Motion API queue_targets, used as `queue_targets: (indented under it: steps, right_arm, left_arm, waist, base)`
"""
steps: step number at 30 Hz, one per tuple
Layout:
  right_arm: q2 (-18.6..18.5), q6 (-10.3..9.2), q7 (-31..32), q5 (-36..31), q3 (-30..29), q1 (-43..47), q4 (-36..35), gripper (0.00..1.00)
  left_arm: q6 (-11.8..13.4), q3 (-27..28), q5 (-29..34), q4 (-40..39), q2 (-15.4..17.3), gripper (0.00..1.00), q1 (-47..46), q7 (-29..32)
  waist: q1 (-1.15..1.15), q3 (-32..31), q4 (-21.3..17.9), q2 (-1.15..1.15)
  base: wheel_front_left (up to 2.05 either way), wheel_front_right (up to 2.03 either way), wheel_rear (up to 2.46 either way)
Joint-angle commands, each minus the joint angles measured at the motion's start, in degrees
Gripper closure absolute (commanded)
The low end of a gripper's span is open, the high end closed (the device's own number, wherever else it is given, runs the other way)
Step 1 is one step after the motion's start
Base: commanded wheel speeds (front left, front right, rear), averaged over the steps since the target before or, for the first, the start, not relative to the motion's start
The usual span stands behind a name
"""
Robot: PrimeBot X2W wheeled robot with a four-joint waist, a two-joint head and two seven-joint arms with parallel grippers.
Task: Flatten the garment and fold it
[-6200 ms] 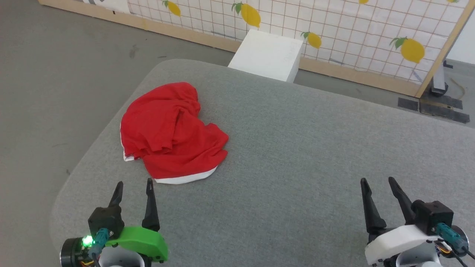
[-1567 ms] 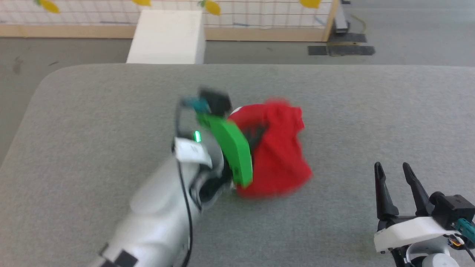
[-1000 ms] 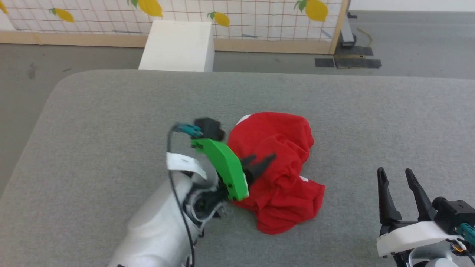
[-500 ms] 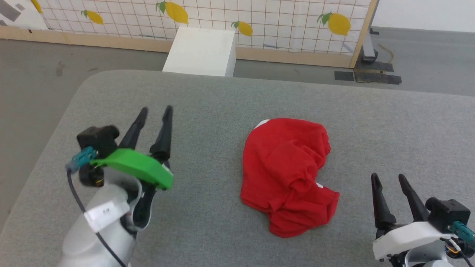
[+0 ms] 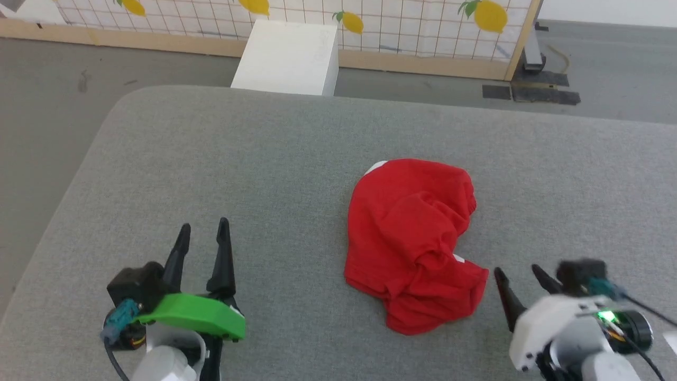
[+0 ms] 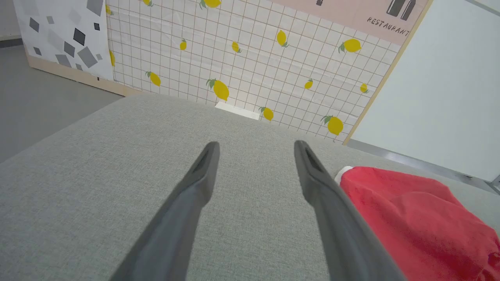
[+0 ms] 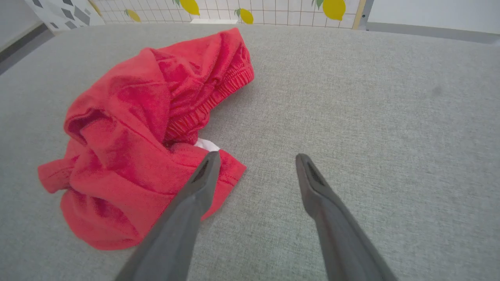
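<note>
Showing a red garment (image 5: 412,243) crumpled in a heap on a grey padded table (image 5: 264,159), right of the middle, with a sliver of white trim at its far edge. Left gripper (image 5: 203,225) at the near left, fingers spread wide, holding nothing, well apart from the cloth. Right gripper (image 5: 517,270) at the near right, likewise wide open and empty, just beside the garment's near corner. Behind the table, a white box (image 5: 288,58) and a lemon-patterned screen (image 5: 412,26).
</note>
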Motion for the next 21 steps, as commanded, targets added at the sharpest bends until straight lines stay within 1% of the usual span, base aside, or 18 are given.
queue_targets:
  steps: [1,6,8,14,19,20,21]
  right_arm:
    - [0.0,-0.08,3.2,-1.3,0.9,-1.9,0.5,0.00]
    - [0.0,-0.08,15.8,-5.9,3.3,-5.5,2.1,0.00]
    - [0.0,-0.08,19.5,-7.2,3.9,-6.4,2.3,0.00]
    - [0.0,-0.08,25.3,-9.8,3.3,-7.5,3.8,0.00]
    - [0.0,-0.08,26.3,-9.7,2.4,-7.1,5.5,0.00]
    - [0.0,-0.08,26.3,-9.5,2.3,-7.0,5.8,0.16]
    - [0.0,-0.08,26.0,-8.9,2.3,-7.0,5.8,0.70]
  left_arm:
    - [-0.4,0.7,0.8,-0.3,-0.9,0.00,1.3,-0.2]
    - [-2.3,2.7,2.7,-0.7,-3.2,0.00,2.0,-0.2]
    - [-3.0,3.4,3.4,-0.7,-3.8,0.00,1.9,-0.2]
    - [-5.0,5.4,4.7,-0.8,-5.7,0.00,1.3,-0.2]
    - [-6.2,6.5,5.4,-0.3,-6.7,0.00,1.0,-0.2]
    - [-6.5,6.7,5.4,-0.1,-6.9,0.00,1.1,-0.2]
    - [-6.6,6.9,5.5,0.0,-7.0,0.00,1.1,-0.2]
  waist:
    - [0.00,0.5,0.3,0.00]
    - [0.00,1.5,2.0,0.00]
    - [0.00,2.1,2.9,0.00]
    - [0.00,3.7,5.1,0.00]
    - [0.00,4.3,6.2,0.00]
    - [0.00,4.4,6.3,0.00]
    - [0.00,4.4,6.3,0.00]
  base:
    - [0.00,0.00,0.00]
    - [0.00,0.00,0.00]
    - [0.00,0.00,0.00]
    - [0.00,0.00,0.00]
    - [0.00,0.00,0.00]
    - [0.00,0.00,0.00]
    - [0.00,0.00,0.00]
